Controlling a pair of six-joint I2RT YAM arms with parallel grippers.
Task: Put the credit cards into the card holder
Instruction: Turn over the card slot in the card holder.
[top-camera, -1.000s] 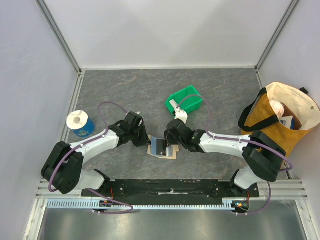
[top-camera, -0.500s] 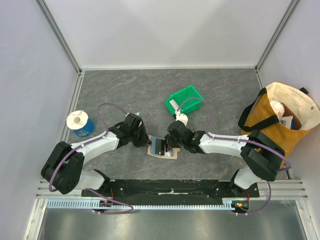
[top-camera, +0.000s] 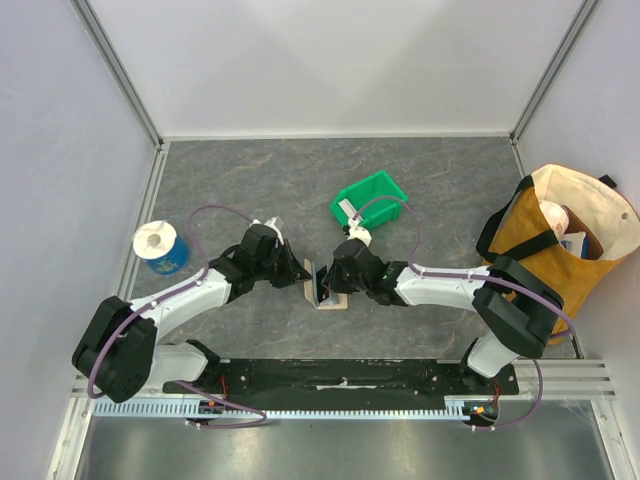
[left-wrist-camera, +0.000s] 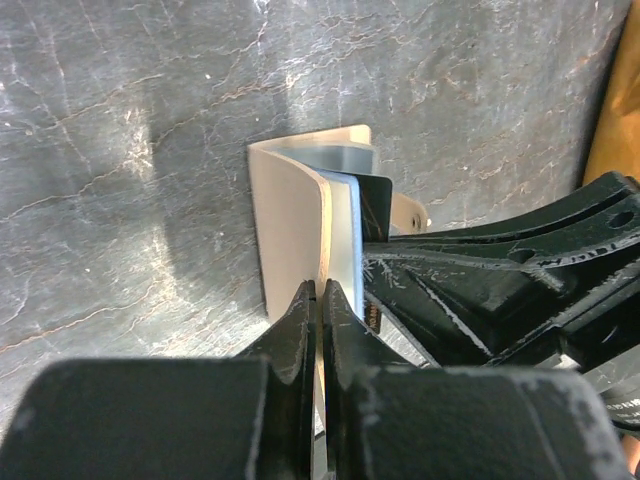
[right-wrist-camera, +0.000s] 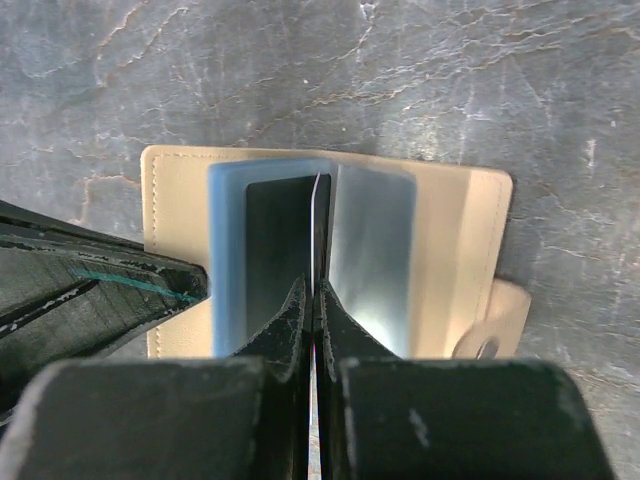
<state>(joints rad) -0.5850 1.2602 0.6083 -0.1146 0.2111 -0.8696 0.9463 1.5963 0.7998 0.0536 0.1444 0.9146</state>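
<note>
The tan card holder (top-camera: 331, 300) lies open on the grey table between both arms, its snap tab (right-wrist-camera: 487, 347) at the right. Light blue sleeves (right-wrist-camera: 226, 250) inside it hold a dark credit card (right-wrist-camera: 272, 245). My left gripper (left-wrist-camera: 320, 296) is shut on the holder's left cover (left-wrist-camera: 288, 225), which stands raised and curved. Pointing down over the holder's middle, my right gripper (right-wrist-camera: 316, 292) is shut on a thin credit card (right-wrist-camera: 316, 215) seen edge-on between the sleeves. In the top view the left gripper (top-camera: 306, 280) and right gripper (top-camera: 331, 284) almost touch.
A green bin (top-camera: 368, 200) with a small white item stands just behind the right arm. A blue roll (top-camera: 160, 247) sits at the left, and a tan tote bag (top-camera: 570, 240) at the right. White walls close in the table on three sides.
The left gripper has lifted the holder's left cover upright, so the holder looks narrower from above. Both grippers have drawn closer together. The dark card no longer lies face up.
</note>
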